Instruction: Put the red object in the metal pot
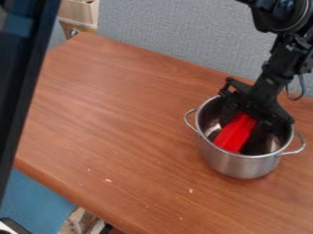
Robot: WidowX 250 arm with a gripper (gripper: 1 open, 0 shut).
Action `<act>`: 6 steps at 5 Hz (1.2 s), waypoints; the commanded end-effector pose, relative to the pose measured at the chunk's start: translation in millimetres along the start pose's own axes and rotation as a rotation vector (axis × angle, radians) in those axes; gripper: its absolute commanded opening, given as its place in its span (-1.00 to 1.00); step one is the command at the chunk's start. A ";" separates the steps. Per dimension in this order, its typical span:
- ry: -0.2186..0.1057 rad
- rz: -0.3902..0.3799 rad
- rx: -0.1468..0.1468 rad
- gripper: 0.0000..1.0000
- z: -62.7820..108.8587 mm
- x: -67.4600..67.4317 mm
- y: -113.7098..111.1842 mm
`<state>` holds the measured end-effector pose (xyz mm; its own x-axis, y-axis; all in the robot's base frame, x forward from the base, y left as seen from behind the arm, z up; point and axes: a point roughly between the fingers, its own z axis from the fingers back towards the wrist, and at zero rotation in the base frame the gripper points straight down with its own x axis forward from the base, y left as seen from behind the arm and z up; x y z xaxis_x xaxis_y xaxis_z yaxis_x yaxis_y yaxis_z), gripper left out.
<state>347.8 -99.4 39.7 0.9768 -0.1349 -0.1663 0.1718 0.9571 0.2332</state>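
The metal pot point(210, 146) stands on the wooden table at the right, shiny, with small side handles. The red object point(237, 136) lies slanted inside it, its lower end on the pot's floor and its upper end toward the far rim. My gripper point(258, 111) reaches down into the pot from the upper right, its black fingers point(266, 128) right at the block's upper end. The jaws read as apart. The fingers hide where they meet the block, so I cannot tell whether they clamp it.
The brown wooden table point(123, 119) spreads to the left of the pot, its front edge running diagonally at the bottom. A dark vertical post point(25, 82) fills the left edge. A grey wall stands behind the table, with a light box point(80, 13) at the top left.
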 end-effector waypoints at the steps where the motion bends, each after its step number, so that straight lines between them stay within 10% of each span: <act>1: -0.057 0.034 -0.013 -1.00 16.9 9.1 9.4; 6: -0.040 0.068 -0.018 -1.00 3.9 15.7 7.5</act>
<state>356.4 -99.5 32.7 0.9823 -0.1004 -0.1579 0.1360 0.9627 0.2341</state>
